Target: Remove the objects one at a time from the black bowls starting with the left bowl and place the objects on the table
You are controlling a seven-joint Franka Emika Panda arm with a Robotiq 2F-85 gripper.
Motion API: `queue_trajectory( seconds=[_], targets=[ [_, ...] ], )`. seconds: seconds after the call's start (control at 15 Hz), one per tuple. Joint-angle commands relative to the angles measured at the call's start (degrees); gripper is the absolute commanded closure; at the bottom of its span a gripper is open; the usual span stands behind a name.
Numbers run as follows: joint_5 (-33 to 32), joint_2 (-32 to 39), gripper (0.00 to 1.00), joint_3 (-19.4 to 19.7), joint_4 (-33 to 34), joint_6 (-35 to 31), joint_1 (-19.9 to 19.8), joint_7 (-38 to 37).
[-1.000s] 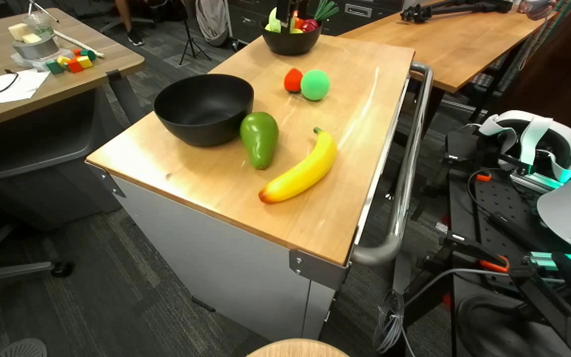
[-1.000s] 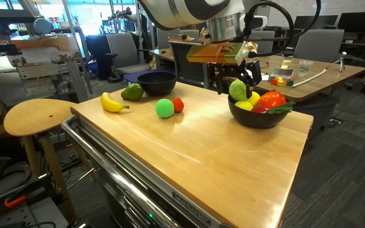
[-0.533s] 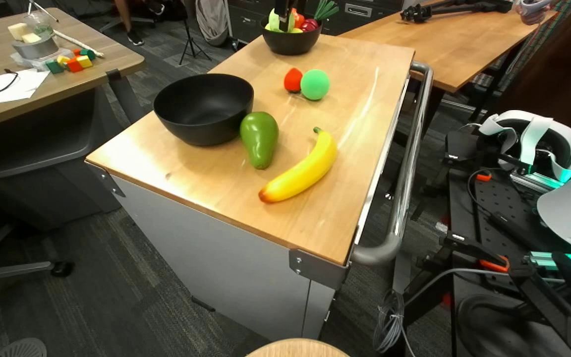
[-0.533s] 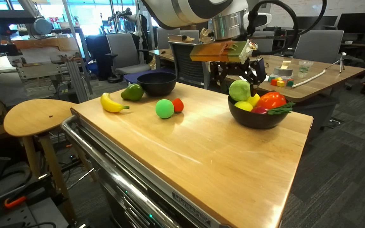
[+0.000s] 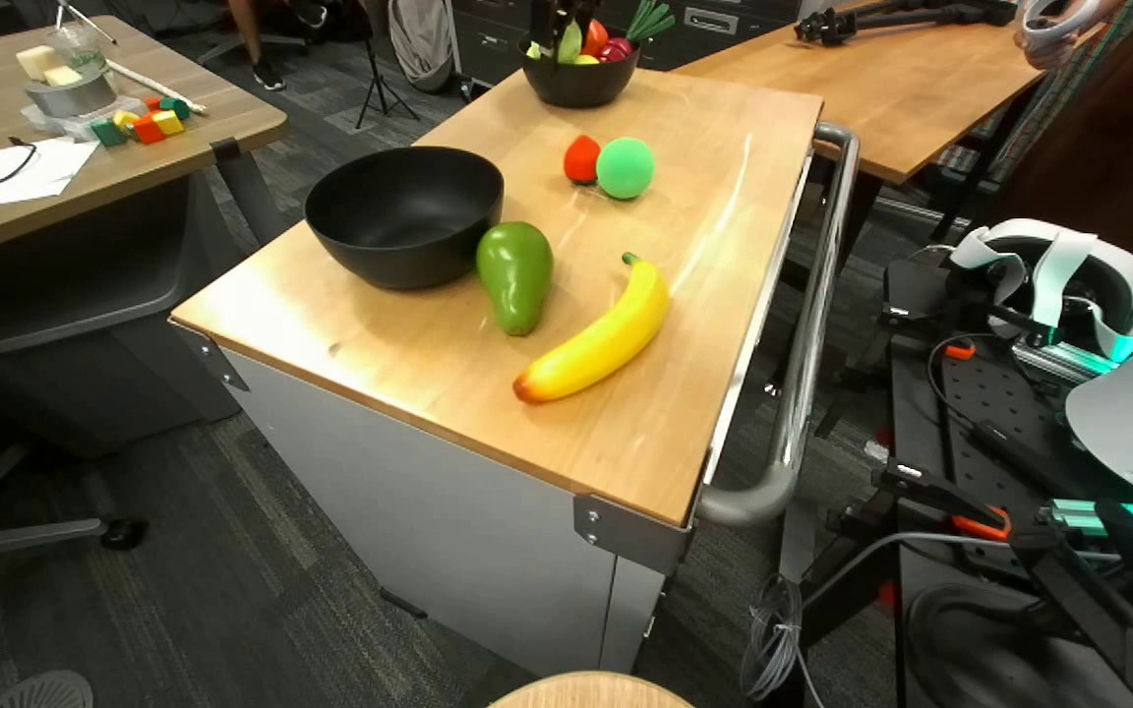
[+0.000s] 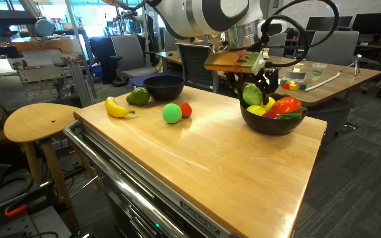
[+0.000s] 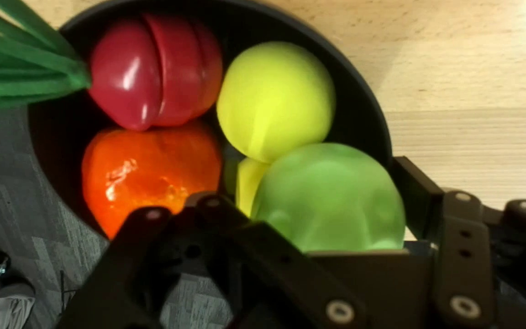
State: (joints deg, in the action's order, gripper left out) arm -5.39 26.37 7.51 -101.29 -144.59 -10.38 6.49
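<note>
Wooden table [image 6: 210, 148], grey carpet [image 5: 232, 551], chairs [image 6: 128, 49] beyond; fingers [image 7: 418, 196] astride pale-green piece [image 7: 331, 201], can't tell if clamped.

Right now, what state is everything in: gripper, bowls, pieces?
Gripper: jaws straddle the light-green piece; whether clamped, unclear
Loaded bowl: occupied, green leaves over its rim
Other bowl: upright, nothing visible inside
Avocado: lying beside that bowl
Banana: lying on the table
Red piece: on the table
Green ball: beside the red one

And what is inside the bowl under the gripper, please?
The bowl holds a pale green ball, yellow ball, partly hidden yellow piece, orange-red vegetable, red vegetable and green stalks; anything underneath is covered.
</note>
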Motion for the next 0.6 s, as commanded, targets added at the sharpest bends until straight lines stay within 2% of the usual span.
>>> queue_trajectory(
  seconds=[0.0,0.13,0.33,0.53],
  targets=[
    [1.0,2.1,0.51,-0.2,2.9,-1.2,-0.3,-1.0],
    [1.4,1.5,0.63,-0.4,2.7,-0.9,-0.6,-0.7],
    [1.4,-1.0,0.72,-0.5,0.3,-0.3,-0.9,0.4],
    [1.1,-7.1,0.77,-1.2,-6.9,-3.7,-1.5,4.1]
  ],
)
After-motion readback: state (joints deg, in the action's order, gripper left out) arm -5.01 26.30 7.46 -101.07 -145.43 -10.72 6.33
